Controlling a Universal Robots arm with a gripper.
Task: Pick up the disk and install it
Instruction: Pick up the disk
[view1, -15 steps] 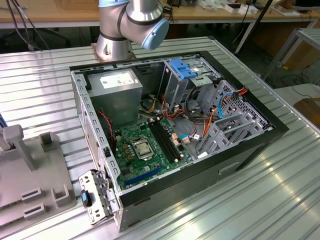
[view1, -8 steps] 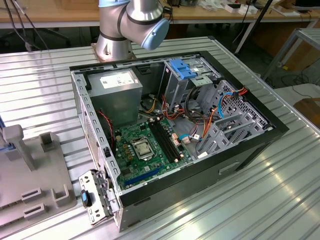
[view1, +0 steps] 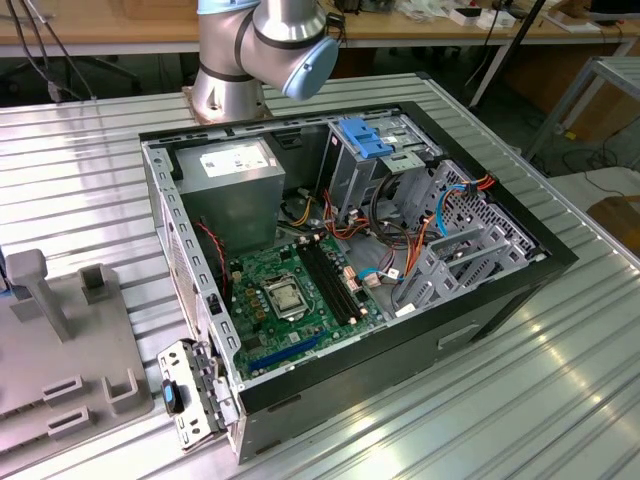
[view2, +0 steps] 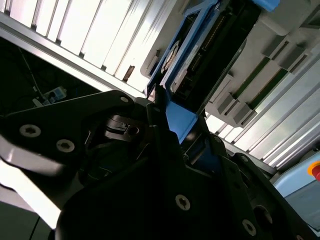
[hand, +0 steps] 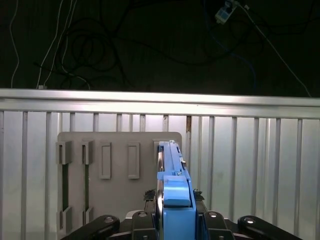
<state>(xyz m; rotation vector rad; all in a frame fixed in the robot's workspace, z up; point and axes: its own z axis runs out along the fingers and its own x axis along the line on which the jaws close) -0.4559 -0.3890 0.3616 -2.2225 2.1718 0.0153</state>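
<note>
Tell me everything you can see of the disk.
The disk is a flat drive, its dark body framed by bright blue plastic rails. In the first wrist view it shows edge-on, clamped in the gripper, in front of the grey slotted holder. The second wrist view shows its dark side with a row of pins. Whether it touches the holder, I cannot tell.

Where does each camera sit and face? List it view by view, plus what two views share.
Exterior view: off the arm, looking down on the open computer case on the ribbed table; the arm's base joints show.
First wrist view: on the arm, looking past the gripper at the disk and grey tray.
Second wrist view: on the arm, beside the gripper, looking along the disk.
Shared: both wrist views show the gripper shut on the disk.
</note>
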